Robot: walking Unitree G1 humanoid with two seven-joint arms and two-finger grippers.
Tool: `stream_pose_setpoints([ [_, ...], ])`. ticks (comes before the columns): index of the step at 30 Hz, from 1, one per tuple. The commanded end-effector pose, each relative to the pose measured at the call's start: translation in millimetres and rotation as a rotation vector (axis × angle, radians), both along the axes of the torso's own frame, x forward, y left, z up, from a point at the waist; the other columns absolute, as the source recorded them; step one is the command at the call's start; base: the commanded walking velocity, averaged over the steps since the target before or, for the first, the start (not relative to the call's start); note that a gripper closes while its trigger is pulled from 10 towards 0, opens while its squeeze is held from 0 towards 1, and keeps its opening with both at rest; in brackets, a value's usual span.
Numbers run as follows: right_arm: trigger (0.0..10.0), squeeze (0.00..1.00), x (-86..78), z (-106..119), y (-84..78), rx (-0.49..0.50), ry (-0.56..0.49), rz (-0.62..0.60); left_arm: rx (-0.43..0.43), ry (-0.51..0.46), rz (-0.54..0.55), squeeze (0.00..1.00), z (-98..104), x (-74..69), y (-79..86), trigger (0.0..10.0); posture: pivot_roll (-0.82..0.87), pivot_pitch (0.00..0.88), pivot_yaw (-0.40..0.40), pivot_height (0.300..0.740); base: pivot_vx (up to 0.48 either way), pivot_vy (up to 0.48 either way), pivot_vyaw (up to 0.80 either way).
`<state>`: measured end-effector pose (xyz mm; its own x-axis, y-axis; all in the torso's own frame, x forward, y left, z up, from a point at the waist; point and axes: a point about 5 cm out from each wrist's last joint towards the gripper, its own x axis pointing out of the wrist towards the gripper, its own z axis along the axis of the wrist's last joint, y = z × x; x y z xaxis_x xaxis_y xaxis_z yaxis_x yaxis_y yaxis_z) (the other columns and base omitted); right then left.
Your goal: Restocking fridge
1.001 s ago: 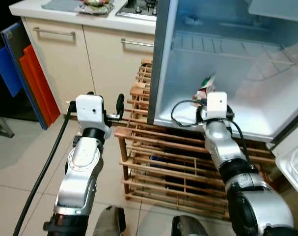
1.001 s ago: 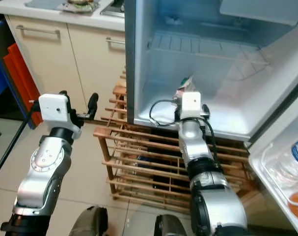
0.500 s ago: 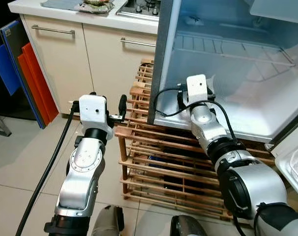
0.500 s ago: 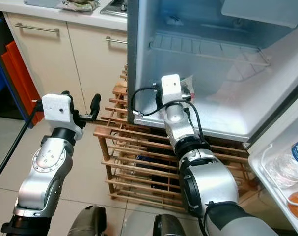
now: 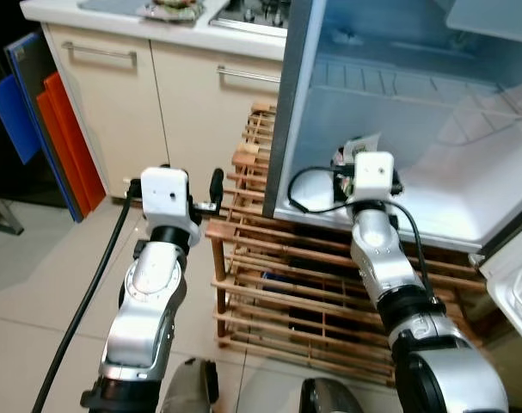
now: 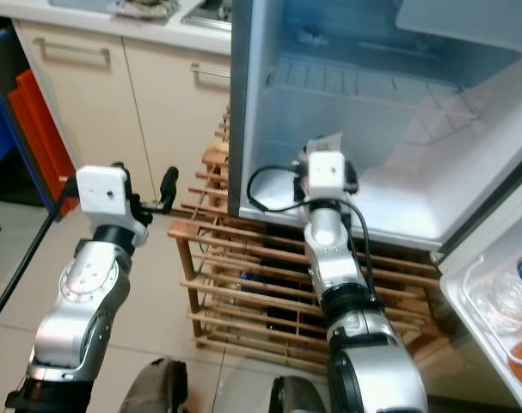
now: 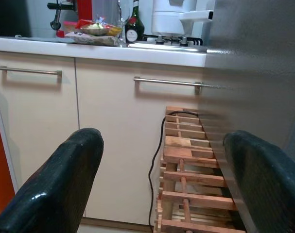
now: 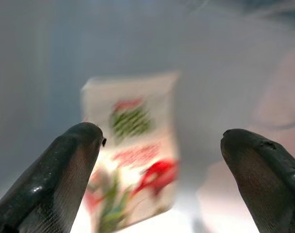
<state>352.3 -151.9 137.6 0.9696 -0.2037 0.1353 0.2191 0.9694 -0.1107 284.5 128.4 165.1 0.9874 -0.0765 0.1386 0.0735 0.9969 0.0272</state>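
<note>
One white food packet with red and green print (image 8: 132, 160) stands on the open grey fridge's white floor (image 5: 432, 206). Right gripper (image 8: 157, 160) faces it, fingers spread and empty; left gripper (image 7: 162, 189) waits outside, likewise wide and empty. Restocking looks barely begun.

wooden slatted rack (image 5: 286, 284), cream cabinets (image 5: 157, 103), worktop (image 5: 149, 21), orange and blue boards (image 5: 54, 138)

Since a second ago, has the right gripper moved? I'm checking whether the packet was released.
Yes. The right gripper, fingers open, swung toward the fridge left wall, then came back right; the packet stands free ahead.
</note>
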Motion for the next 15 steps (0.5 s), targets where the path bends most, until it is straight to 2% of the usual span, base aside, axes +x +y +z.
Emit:
stream_pose_setpoints([
  [1,10.0,0.00,-5.5,15.0,-9.0,-0.002,-0.070,-0.041,0.006,-0.010,-0.005,0.00,2.7,0.2,-3.0,10.0,-0.05,0.006,-0.094,0.661,0.000,0.000,0.00],
  [3,10.0,0.00,-13.7,12.8,-16.4,-0.015,-0.071,-0.073,0.003,-0.009,-0.005,0.00,2.2,0.4,-3.4,10.0,-0.05,0.008,-0.093,0.661,0.000,0.000,0.00],
  [6,10.0,0.00,-15.1,3.1,-23.2,-0.016,-0.024,-0.104,0.001,-0.007,-0.006,0.00,1.3,0.8,-4.4,10.0,-0.06,0.007,-0.092,0.661,0.000,0.000,0.00],
  [11,10.0,0.00,-0.3,-32.4,-44.8,0.020,0.252,-0.205,-0.002,-0.010,-0.016,0.00,1.9,2.4,-8.2,10.0,-0.05,0.010,-0.093,0.661,0.000,0.000,0.00],
  [14,10.0,0.00,13.1,-26.7,-39.0,0.036,0.304,-0.168,-0.001,-0.012,-0.012,0.00,2.7,2.4,-7.9,10.0,-0.04,0.013,-0.099,0.661,0.000,0.000,0.00],
  [15,10.0,0.00,13.1,-26.7,-39.0,0.036,0.304,-0.168,-0.001,-0.012,-0.012,0.00,2.7,2.4,-7.9,10.0,-0.04,0.013,-0.099,0.661,0.000,0.000,0.00],
])
